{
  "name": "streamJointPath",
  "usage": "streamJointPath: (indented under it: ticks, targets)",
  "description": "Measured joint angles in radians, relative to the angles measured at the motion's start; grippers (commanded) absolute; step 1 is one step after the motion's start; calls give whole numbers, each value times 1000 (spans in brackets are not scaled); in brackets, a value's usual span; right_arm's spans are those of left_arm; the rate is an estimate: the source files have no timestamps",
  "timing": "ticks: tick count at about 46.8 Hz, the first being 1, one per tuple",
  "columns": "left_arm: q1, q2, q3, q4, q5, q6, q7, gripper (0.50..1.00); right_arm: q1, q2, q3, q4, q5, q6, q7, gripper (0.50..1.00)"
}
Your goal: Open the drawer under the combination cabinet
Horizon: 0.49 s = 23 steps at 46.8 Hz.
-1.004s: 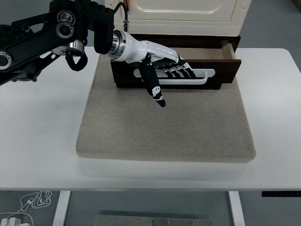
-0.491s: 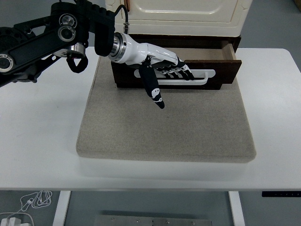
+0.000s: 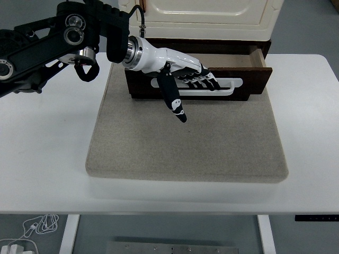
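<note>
- I see the left arm (image 3: 47, 45) coming in from the left edge and reaching across the far part of the white desk (image 3: 42, 159).
- The left robot hand (image 3: 183, 74) lies against the front of the drawer (image 3: 198, 79), its fingers (image 3: 204, 80) hooked into the white handle (image 3: 233, 84); I read it as grasping that handle.
- The thumb (image 3: 174, 100) is not on the handle: it points down and toward me, hanging over the grey mat (image 3: 185, 143) in front of the drawer.
- The drawer is dark brown wood and stands pulled out from under the cream cabinet (image 3: 206, 16), at the far middle of the desk.
- Its front panel sits over the far edge of the mat, and I can see a strip of its pale inner floor behind the front, mostly on the right side.
- The drawer's right wall shows clear of the cabinet's base, so the drawer is already partly open.
- The handle runs long and flat across the drawer front, its right end free of the hand.
- The mat is a large grey rectangle lying flat on the desk, from the cabinet toward the near edge.
- A white cable (image 3: 32, 230) lies coiled on the floor below the desk's near left corner.
- I cannot find the right arm anywhere in this view.
</note>
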Motion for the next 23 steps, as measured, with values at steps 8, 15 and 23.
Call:
streamJointPath:
  ticks: [8,15,23]
  targets:
    - [-3,1,-2,-2,-20,0,-1,990,0,0,0,0,0,0,0,928]
    - [-3,2,-3,-2,-24,0,-1,992,0,0,0,0,0,0,0,928]
    - [-4,2,-4,-3,-42,1,1,992,0,0,0,0,0,0,0,928]
